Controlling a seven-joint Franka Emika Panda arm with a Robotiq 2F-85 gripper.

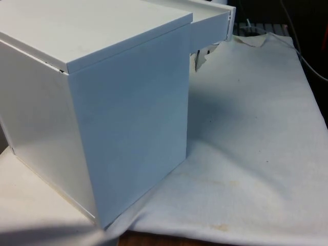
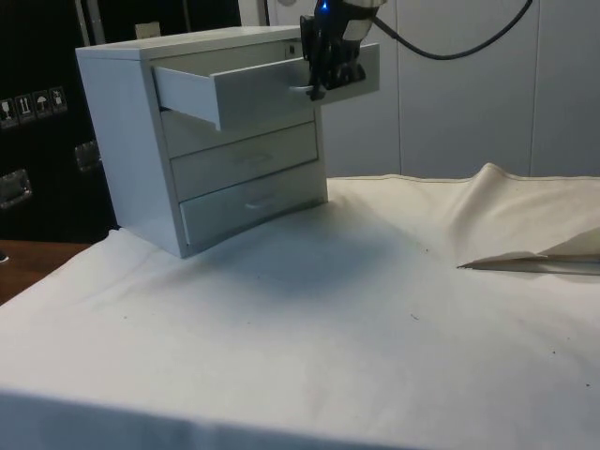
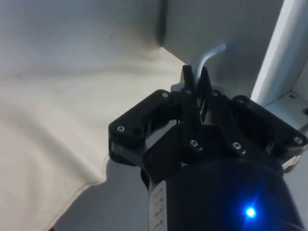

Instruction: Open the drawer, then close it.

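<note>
White cloth (image 2: 356,309) covering table, sagging in a fold well apart from chest of drawers (image 2: 127,141). Top drawer (image 2: 253,89) of chest standing pulled out, likely sliding stiffly, light, rigid; best taken by slim metal handle (image 3: 208,57) on drawer front. Gripper (image 2: 323,82) reaching down from above drawer front, fingers (image 3: 187,79) pinching together on handle.

The front view sits high and very close behind the chest of drawers (image 1: 102,102), whose back and side take up the frame's left and centre. The side view stands farther off, facing the chest's drawer fronts (image 2: 202,141) at upper left. Both share the white cloth (image 2: 356,319). The wrist view looks down past the gripper (image 3: 195,79) at that cloth.
</note>
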